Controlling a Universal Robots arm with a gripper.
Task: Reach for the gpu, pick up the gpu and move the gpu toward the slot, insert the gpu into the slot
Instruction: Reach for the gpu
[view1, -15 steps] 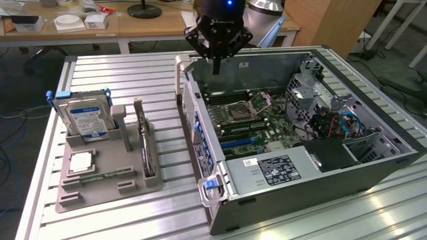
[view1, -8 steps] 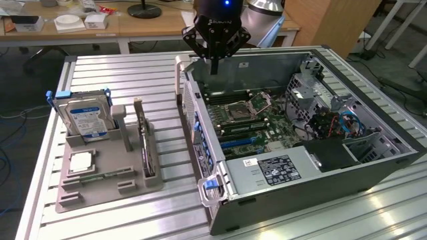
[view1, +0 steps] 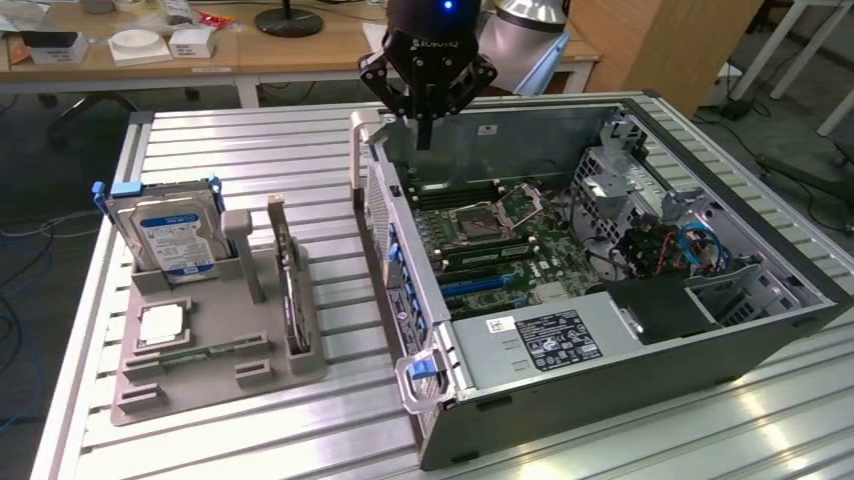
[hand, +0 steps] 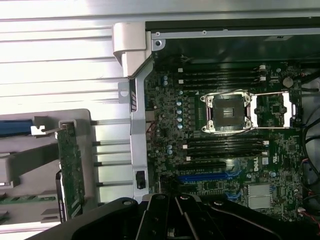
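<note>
The gpu (view1: 288, 292) stands on edge in a slit of the grey holder (view1: 200, 375) on the exterior view's left; the wrist view shows it as a thin green card (hand: 72, 170). My gripper (view1: 424, 135) hangs over the left part of the open computer case (view1: 601, 350), well away from the gpu, shut with nothing between its fingers. Its dark body (hand: 175, 217) shows in the wrist view. The blue slot (view1: 483, 284) lies on the motherboard inside the case, also seen as a blue slot (hand: 205, 177) in the wrist view.
A silver hard drive (view1: 167, 235) with a blue-white label stands upright at the holder's far end. The empty CPU socket (view1: 474, 218) and memory slots (hand: 222, 75) lie on the motherboard. Everything rests on a slatted metal table (view1: 254, 150). Desks stand behind.
</note>
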